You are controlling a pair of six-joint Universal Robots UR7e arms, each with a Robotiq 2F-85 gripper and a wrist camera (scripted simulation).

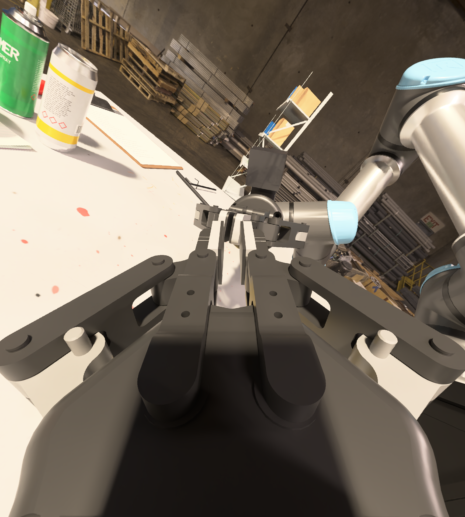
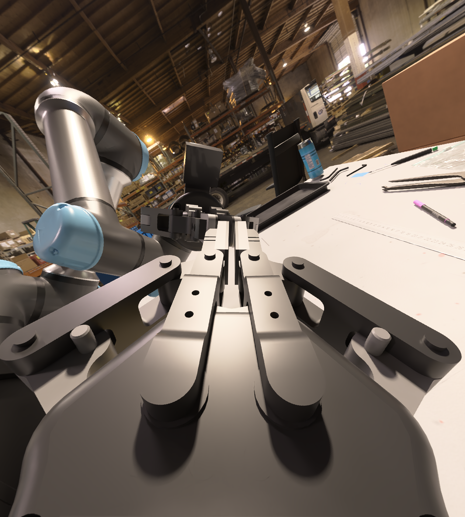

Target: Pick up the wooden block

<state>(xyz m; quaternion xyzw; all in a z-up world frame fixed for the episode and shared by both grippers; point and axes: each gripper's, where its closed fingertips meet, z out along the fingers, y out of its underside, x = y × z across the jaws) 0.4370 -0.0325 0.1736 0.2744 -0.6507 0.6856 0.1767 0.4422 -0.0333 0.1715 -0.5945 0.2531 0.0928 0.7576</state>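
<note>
No wooden block shows clearly in either view. Only a thin tan sliver shows beside one finger of my left gripper, and I cannot tell what it is. My left gripper hangs low over the white table, its fingers nearly together with only bare table in the narrow gap. My right gripper is also low over the table, with its fingers almost touching and nothing between them. The two grippers face each other tip to tip. The right one shows in the left wrist view, and the left one in the right wrist view.
A green spray can, a white and yellow can and a clipboard stand at the far left. The right wrist view has a black tray, a blue can, pliers, a purple marker, a ruler and a brown box.
</note>
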